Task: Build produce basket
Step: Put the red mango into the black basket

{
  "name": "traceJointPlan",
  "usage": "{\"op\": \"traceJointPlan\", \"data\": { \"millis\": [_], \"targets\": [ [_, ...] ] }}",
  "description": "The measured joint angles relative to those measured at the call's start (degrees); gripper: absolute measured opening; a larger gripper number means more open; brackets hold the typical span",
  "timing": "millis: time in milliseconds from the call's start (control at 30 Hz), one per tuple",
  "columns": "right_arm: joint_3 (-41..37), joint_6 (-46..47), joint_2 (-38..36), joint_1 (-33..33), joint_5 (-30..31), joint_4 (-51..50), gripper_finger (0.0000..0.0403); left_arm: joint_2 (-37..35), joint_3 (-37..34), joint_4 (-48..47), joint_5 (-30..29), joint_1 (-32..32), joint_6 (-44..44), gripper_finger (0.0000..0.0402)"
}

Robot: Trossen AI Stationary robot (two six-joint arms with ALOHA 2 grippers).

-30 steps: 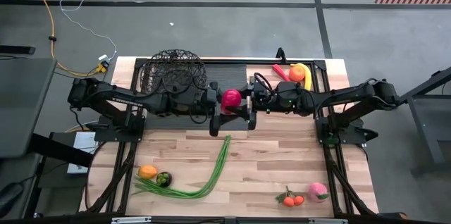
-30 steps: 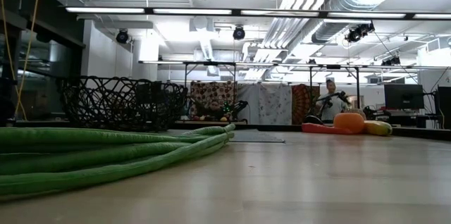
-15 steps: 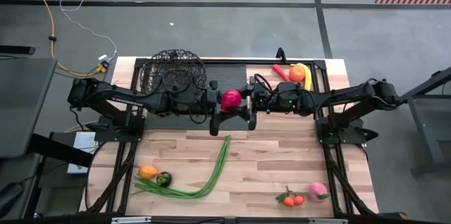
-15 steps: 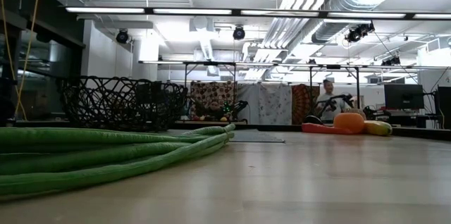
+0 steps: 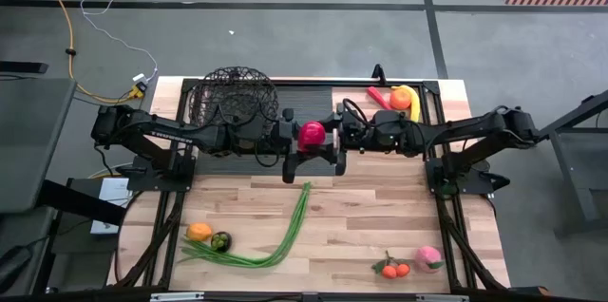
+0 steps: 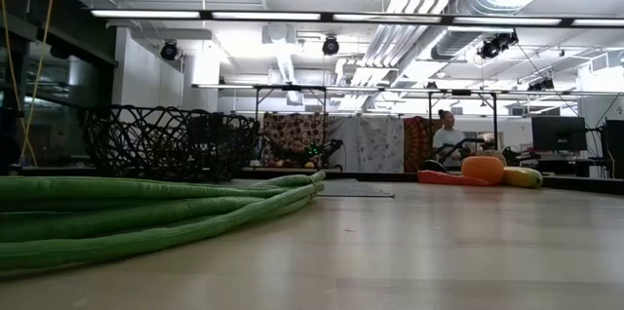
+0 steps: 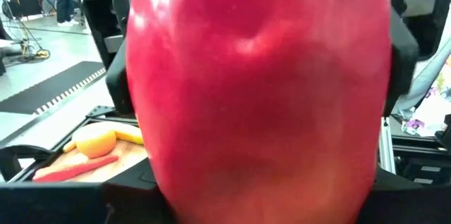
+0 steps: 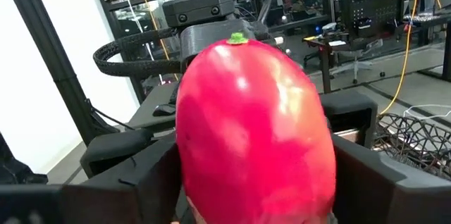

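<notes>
A red-pink fruit (image 5: 312, 134) hangs high over the table's middle, between my two grippers, which point level at each other. My left gripper (image 5: 302, 139) comes from the table's left and is shut on it; the fruit (image 7: 261, 97) fills the left wrist view. My right gripper (image 5: 325, 137) comes from the right and is open. Its fingers (image 8: 141, 175) stand close on either side of the fruit (image 8: 254, 132). The black wire basket (image 5: 233, 101) rests by its bottom at the far left. Long green stalks (image 5: 285, 235) lie on the table near the front. My left gripper pinches the fruit between its two fingers (image 7: 118, 62), which lie on its two opposite sides (image 7: 144, 111). The fingers come level from the table's left. The fruit is lifted clear of the table and stands upright, its green stem end (image 8: 236, 39) on top.
A banana, an orange and a red pepper (image 5: 374, 92) lie at the far right. At the near left are an orange (image 5: 199, 233) and a dark green fruit (image 5: 220, 240). Small oranges (image 5: 391, 269) and a pink fruit (image 5: 429, 258) lie at the near right. A person (image 6: 448, 139) sits beyond the table.
</notes>
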Motion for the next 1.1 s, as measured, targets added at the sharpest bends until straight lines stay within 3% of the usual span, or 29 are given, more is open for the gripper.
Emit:
{"op": "traceJointPlan", "data": {
  "millis": [200,467,767,933,1100],
  "targets": [
    [0.07,-0.89,-3.99,-0.15,2.40,-6.65,0.0328,0.00,-0.06,-0.51,-0.32,0.02,0.29,0.0201],
    [0.07,-1.42,-11.85,-0.36,3.39,-17.01,0.0334,-3.95,-0.09,-5.92,-2.05,0.94,1.25,0.0201],
    [-0.36,-0.60,-20.69,-0.36,8.13,-28.85,0.0334,-16.32,-0.07,-17.95,-2.78,3.32,1.02,0.0201],
    [-4.81,2.70,-25.01,-0.32,9.97,-29.16,0.0335,-24.22,-0.56,-23.43,-3.17,3.39,0.91,0.0202],
    [-11.98,8.09,-29.25,-0.32,12.11,-27.15,0.0335,-32.79,-7.03,-23.31,-4.00,3.39,-3.07,0.0202]
  ]
}}
